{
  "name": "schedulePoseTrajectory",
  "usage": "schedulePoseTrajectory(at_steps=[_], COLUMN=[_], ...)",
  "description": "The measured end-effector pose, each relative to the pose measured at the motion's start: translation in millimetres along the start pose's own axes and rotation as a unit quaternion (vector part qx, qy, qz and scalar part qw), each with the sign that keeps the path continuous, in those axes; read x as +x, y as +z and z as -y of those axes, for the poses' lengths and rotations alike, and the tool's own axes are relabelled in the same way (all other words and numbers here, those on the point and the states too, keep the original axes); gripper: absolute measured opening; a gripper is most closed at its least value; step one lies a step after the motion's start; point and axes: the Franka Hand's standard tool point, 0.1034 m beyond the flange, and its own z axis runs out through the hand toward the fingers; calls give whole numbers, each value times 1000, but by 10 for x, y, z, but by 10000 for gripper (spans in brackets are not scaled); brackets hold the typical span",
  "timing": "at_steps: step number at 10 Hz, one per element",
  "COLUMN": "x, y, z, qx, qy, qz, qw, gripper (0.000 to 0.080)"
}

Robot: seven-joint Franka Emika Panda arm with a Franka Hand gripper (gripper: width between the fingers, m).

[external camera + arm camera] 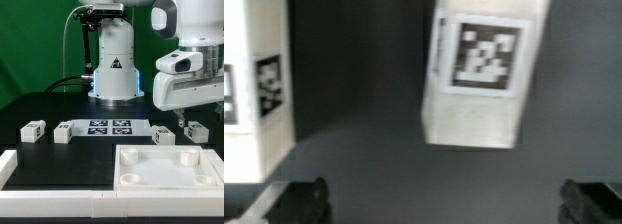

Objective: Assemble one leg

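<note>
Several small white legs with black-and-white tags lie on the dark table: two at the exterior view's left (33,128) (63,131) and two at its right (163,135) (197,130). My gripper (184,121) hangs just above the two right legs, nearer the far-right one. In the wrist view one leg (478,75) lies ahead of the gripper (445,205), with its tag facing up, and another leg (251,100) shows at the picture's edge. The fingertips (295,203) stand wide apart with only bare table between them. The gripper is open and empty.
The marker board (108,127) lies mid-table in front of the robot base (113,65). A large white square panel with corner holes (165,168) lies in front of the right legs. A white L-shaped rail (20,172) runs along the front and left.
</note>
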Motion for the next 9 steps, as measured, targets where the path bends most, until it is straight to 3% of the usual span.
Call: schedulePoseTrajectory(at_steps=[1,4,5,6,8,9], x=[-9,-14,-126,-53,-192,-182], y=[4,10,13,-9,9,29], z=[78,38,24,30,60,77], qx=[1,0,-5,-5,-8,-6], qy=[-9,-8,-8,-7,1,1], qz=[2,20,90,117,227,267], qw=[1000,1000,996,993,974,964], gripper=[649,649,649,649,649,649])
